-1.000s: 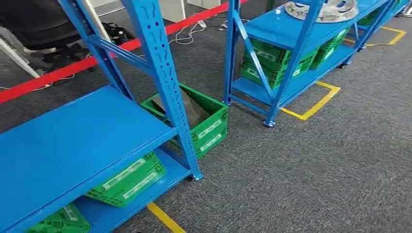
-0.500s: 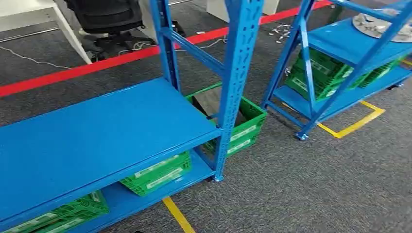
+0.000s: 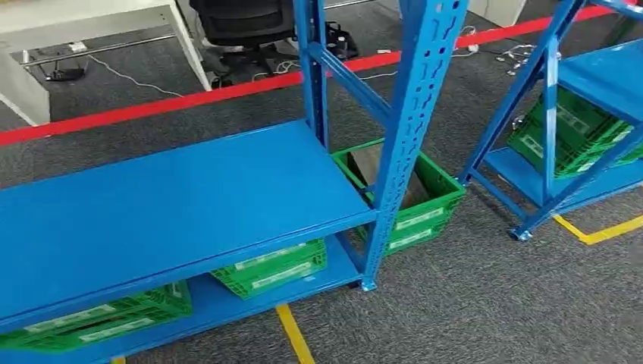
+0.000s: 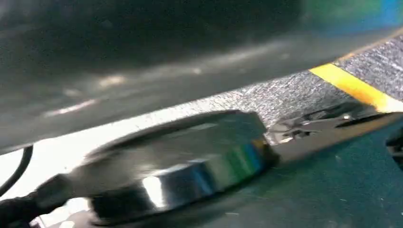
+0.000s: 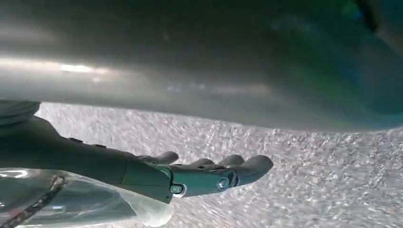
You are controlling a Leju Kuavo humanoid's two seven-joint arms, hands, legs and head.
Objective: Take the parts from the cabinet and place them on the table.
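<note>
The near blue cabinet's bare middle shelf (image 3: 174,197) spreads across the left of the head view. A white table (image 3: 83,15) stands beyond the red floor line. My right hand (image 5: 199,175) hangs over grey carpet with its fingers stretched straight and nothing between them; a pale glossy shape (image 5: 71,204) lies under the palm and I cannot tell what it is. In the blurred left wrist view, a shiny round metal piece (image 4: 180,161) sits close to the camera, with a dark bit of my left hand (image 4: 19,209) beside it. Its grip is unclear.
Green crates sit on the bottom shelf (image 3: 273,265) (image 3: 98,315) and on the floor by the blue upright post (image 3: 413,205). A second blue cabinet (image 3: 599,76) with green crates (image 3: 569,133) stands at the right. Yellow tape (image 3: 292,334), a red line (image 3: 189,98) and an office chair (image 3: 243,19).
The camera has swung left. The right cabinet's metal parts have slid out at the right edge, and the white table and the chair have come in at the top.
</note>
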